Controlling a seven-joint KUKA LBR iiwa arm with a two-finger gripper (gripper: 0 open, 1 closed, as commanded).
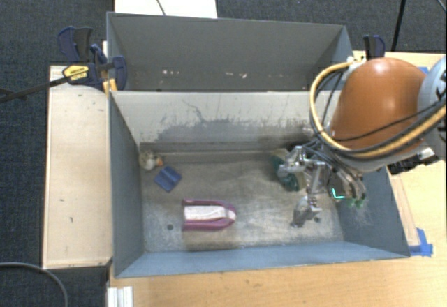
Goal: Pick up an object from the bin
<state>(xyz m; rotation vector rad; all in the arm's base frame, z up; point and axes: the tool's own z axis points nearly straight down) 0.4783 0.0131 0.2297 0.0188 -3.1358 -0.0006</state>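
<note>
Hanging low over the right part of the bin (223, 61), the tool (306, 215) had its tip close to the bare grey floor, not far from the front wall. Whether it was open or closed could not be told, and nothing could be seen gripped in it. Above it, the arm's round orange cover (380, 107) hid the bin's right wall and back right corner, with a pale hose (316, 107) looped around the cover's left side.

The nearest thing was a small greenish lump (285, 171), lying just behind and to the left of the tool, close to the foot of the back wall. Part of it was covered by the metal of the wrist, so its shape could not be made out, nor whether the tool touched it.

The other things lay well apart from the tool, towards the left. A flat purple and white packet (208, 215) lay on the floor near the front wall, about the middle of the bin. Further left and back sat a small blue block (167, 178), tilted on one corner. Just behind that, at the foot of the back wall near the left corner, was a little tan thing (147, 160), too small to name. Bare floor lay between the packet and the tool.
</note>
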